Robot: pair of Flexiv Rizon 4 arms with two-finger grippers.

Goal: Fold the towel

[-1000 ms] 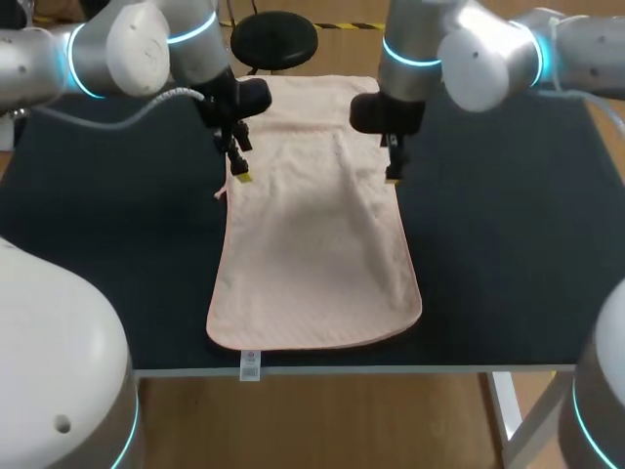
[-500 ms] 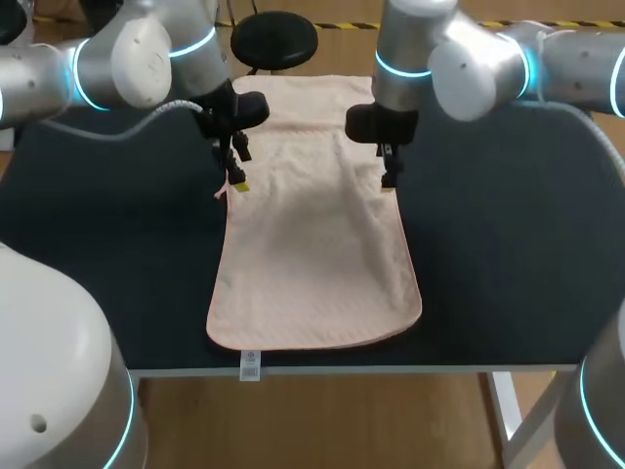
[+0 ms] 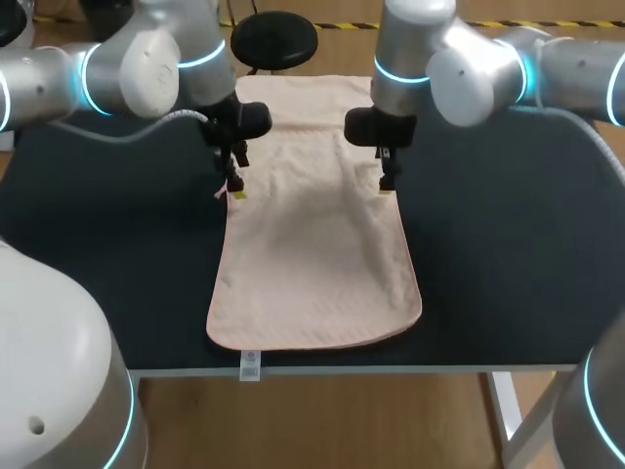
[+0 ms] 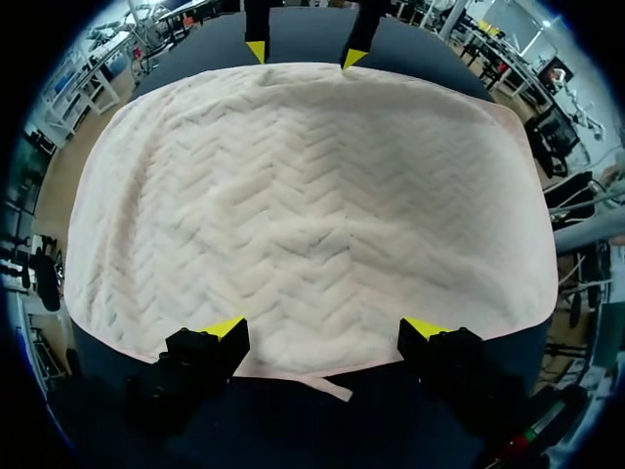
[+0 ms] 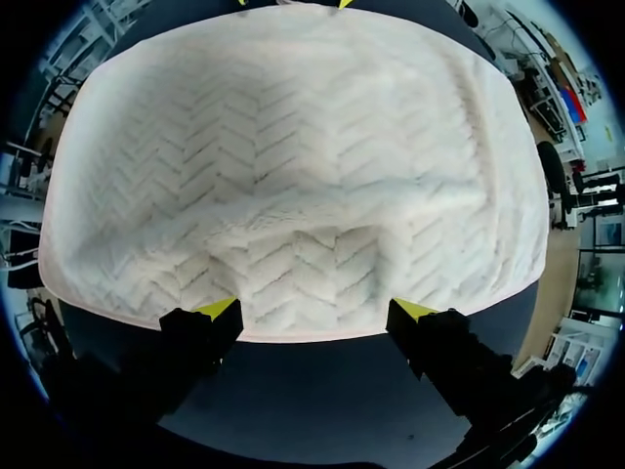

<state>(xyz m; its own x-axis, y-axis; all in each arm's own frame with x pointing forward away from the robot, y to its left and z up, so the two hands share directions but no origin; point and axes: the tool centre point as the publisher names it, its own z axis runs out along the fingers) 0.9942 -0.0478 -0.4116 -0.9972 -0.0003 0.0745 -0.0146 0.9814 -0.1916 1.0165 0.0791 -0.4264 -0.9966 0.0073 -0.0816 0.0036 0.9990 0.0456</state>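
Dark tabletop carries the pale pink towel, spread flat with one short end lying just short of the near edge, where a small white label dangles from the hem. The left gripper hangs over one long side of the towel. Its jaws are wide apart and hold nothing, and the hem runs across the gap between them. Just under the jaws a thin strip of hem tape pokes out from the towel onto the dark surface. The right gripper sits at the opposite long side, its jaws likewise spread and empty, with the towel's edge between the two yellow tips. Straight ahead of those jaws the cloth rises into a soft ridge, while the rest lies smooth with its herringbone weave showing. Whether any of the four yellow tips actually press on the fabric cannot be told from these views. From the left wrist, the right gripper shows only as two yellow points beyond the far hem. From the right wrist, the left gripper's tips are almost wholly cut off past the towel. In the head view both wrists cover parts of the towel's far section, and each gripper's fingers are too small there to tell apart.
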